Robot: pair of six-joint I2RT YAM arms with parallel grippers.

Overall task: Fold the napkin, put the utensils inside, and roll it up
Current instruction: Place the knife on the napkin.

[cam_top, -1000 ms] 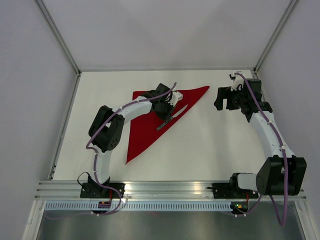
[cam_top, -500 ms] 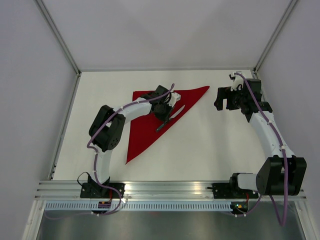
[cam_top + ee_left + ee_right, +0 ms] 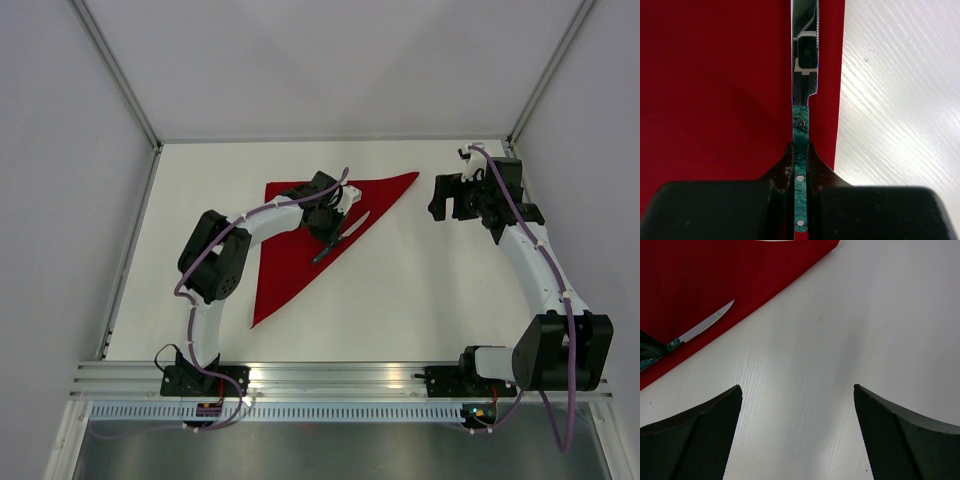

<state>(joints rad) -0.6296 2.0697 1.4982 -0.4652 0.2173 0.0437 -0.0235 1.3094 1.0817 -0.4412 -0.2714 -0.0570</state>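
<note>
The red napkin (image 3: 290,260) lies flat on the table, folded into a triangle. A knife (image 3: 352,226) with a steel blade and a green handle lies along its right edge. My left gripper (image 3: 331,238) is shut on the knife's handle; in the left wrist view the fingers (image 3: 786,162) press both sides of the knife (image 3: 803,100) over the napkin (image 3: 715,90). My right gripper (image 3: 445,200) is open and empty above bare table to the right of the napkin. The right wrist view shows its gripper (image 3: 797,392), the napkin's corner (image 3: 715,275) and the knife (image 3: 705,326).
The white table (image 3: 420,290) is walled by grey panels on the left, back and right. A metal rail (image 3: 330,375) with both arm bases runs along the near edge. No other utensil shows in any view.
My left gripper has shifted slightly at the knife's handle, and the knife stays at about the same place on the napkin. The right arm has not moved.
</note>
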